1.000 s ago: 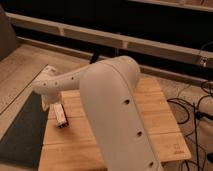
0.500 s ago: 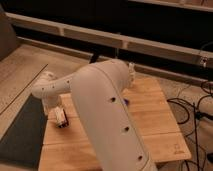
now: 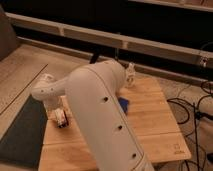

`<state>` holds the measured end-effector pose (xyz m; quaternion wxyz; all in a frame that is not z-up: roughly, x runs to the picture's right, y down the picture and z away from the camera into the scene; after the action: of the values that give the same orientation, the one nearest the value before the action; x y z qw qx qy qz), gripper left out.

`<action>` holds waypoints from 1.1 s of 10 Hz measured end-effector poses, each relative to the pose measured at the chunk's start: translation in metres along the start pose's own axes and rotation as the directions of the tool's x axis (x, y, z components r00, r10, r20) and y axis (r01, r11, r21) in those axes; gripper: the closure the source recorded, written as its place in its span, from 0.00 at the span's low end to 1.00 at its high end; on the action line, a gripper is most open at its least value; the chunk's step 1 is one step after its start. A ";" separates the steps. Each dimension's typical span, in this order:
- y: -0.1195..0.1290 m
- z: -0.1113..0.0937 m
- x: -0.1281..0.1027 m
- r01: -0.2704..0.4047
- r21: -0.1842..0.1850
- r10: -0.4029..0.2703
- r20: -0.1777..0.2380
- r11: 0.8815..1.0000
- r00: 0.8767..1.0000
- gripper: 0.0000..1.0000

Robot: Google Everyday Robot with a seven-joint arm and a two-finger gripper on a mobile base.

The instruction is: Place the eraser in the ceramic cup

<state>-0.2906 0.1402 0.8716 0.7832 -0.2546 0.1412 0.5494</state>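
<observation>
At the left end of the counter [image 3: 155, 132], the gripper [image 3: 54, 106] stood directly above the eraser [image 3: 61, 120], close upon it. It was partly spread, but the eraser's long axis could not be told. The ceramic cup was out of sight. Compared with the earlier frames, the gripper had descended and the eraser lay unmoved.
</observation>
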 end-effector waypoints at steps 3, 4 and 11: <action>0.002 0.008 0.003 -0.014 0.009 0.015 -0.016 1.000 1.000 0.35; 0.002 0.011 0.003 -0.018 0.010 0.019 -0.021 1.000 1.000 0.38; -0.006 0.019 0.003 -0.049 0.040 0.051 -0.054 0.998 0.997 1.00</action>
<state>-0.2852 0.1515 0.8869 0.7697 -0.2508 0.1794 0.5590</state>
